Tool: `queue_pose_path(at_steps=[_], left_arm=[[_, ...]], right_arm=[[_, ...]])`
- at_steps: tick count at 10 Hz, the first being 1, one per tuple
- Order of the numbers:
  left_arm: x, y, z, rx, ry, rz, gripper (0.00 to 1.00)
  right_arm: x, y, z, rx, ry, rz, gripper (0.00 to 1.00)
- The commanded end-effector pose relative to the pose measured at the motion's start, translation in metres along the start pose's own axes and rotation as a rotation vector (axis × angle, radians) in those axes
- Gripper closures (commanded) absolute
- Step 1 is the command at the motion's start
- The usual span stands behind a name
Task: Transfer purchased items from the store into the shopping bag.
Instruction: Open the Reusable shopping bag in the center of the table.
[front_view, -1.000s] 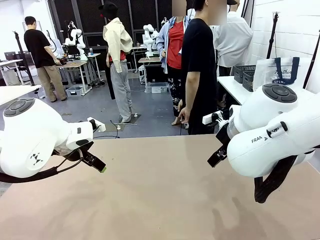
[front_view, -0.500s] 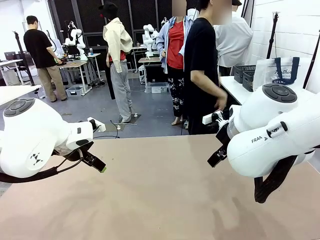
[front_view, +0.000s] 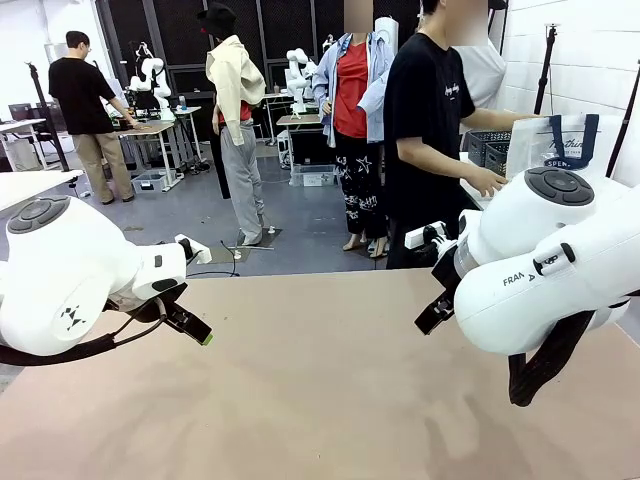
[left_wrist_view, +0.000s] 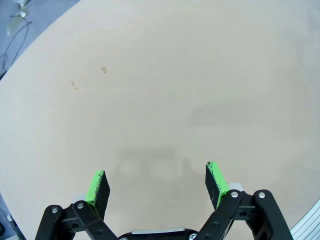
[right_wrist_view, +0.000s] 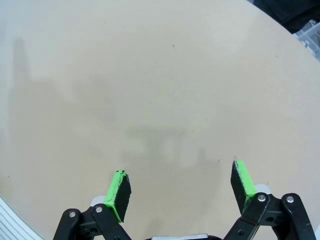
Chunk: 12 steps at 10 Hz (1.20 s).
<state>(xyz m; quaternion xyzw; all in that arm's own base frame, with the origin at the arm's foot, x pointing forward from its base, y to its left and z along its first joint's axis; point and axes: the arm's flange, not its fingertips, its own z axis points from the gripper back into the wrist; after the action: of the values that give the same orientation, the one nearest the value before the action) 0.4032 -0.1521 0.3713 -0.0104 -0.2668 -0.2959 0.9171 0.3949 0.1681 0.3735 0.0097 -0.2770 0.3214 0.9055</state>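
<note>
Bright, even room light from above; soft shadows, sharp focus.
On the tabletop, just ahead of the left gripper and of the right gripper, lies a pale, blurred-edged shadow of each one's own fingers. Far beyond the fingertips the wide lens bows the table's edge. In the front view, diffuse grey shadows fall beneath the right arm.

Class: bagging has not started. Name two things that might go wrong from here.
1. The person's hand reaches toward the bag just behind the right arm; carrying it across might bump that arm.
2. The left end effector and right end effector hang open over the table; goods set beneath them might get struck.
</note>
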Motion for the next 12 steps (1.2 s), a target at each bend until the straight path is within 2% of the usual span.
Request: queue_pose_path(at_steps=[1, 12], left_arm=[[-0.0003, 0.001, 0.0, 0.001, 0.0, 0.002, 0.0], [-0.0003, 0.001, 0.0, 0.001, 0.0, 0.002, 0.0]], right_arm=[[0.0, -0.0001, 0.0, 0.0, 0.0, 0.0, 0.0], [0.0, -0.0001, 0.0, 0.0, 0.0, 0.0, 0.0]])
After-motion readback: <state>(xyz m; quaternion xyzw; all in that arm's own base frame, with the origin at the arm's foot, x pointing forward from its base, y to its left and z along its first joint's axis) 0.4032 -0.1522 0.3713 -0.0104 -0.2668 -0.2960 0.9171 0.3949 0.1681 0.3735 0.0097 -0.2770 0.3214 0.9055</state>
